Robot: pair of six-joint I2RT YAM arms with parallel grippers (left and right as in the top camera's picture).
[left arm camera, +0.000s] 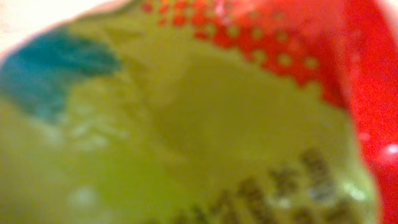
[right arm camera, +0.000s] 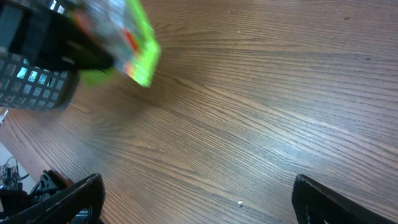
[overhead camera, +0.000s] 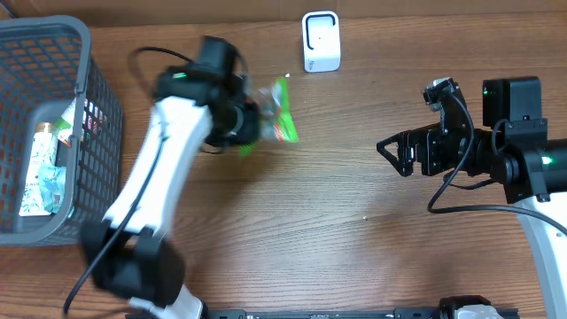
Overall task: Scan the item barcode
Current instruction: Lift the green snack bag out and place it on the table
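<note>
Overhead: left tool (overhead camera: 250, 122) clenched on green packet (overhead camera: 276, 113), held over tabletop (overhead camera: 337, 230) near white scanner (overhead camera: 321, 41). Right tool (overhead camera: 395, 151) released, well apart.
Left wrist: packet fills view, blurred.
Right wrist: jaws spread wide; packet upper left.

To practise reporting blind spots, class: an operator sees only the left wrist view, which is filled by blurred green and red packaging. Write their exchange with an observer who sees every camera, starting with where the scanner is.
Operator: Where is the scanner relative to what I'm holding?
Observer: The small white boxy scanner stands at the far edge of the wooden table. The crinkly green-and-clear plastic packet in the left gripper is short of it and not touching.
Operator: Is the other arm in my way?
Observer: No. The right gripper is open and empty, over the right side of the table and apart from the packet.
</note>
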